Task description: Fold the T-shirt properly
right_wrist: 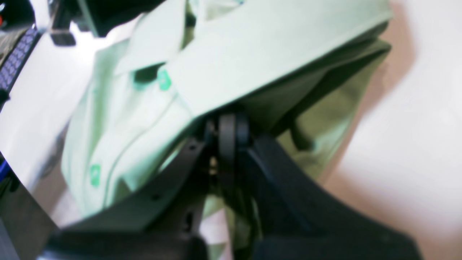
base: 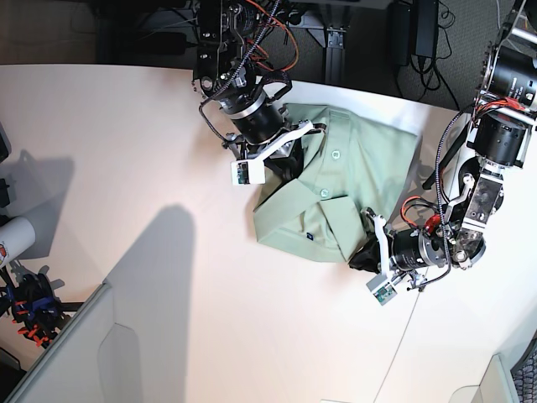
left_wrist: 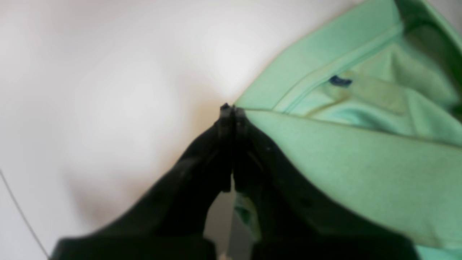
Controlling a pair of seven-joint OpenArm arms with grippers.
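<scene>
The pale mint-green T-shirt (base: 361, 168) lies crumpled and partly folded on the white table (base: 126, 151), with its small dark label (base: 309, 238) near the front edge. My left gripper (base: 362, 252) sits at the shirt's front right edge. In the left wrist view its fingertips (left_wrist: 232, 107) are pressed together on the edge of the shirt (left_wrist: 361, 173), beside the label (left_wrist: 340, 81). My right gripper (base: 281, 155) is at the shirt's far left side. In the right wrist view it (right_wrist: 231, 126) is shut under a raised fold of shirt (right_wrist: 252, 47), near a pale button (right_wrist: 164, 79).
A thin seam (base: 411, 327) runs over the table in front of the left arm. A white cylinder (base: 13, 239) and dark clutter sit at the left edge. A grey panel (base: 101, 353) stands at the front left. A ribbed cable wrap shows on the left arm.
</scene>
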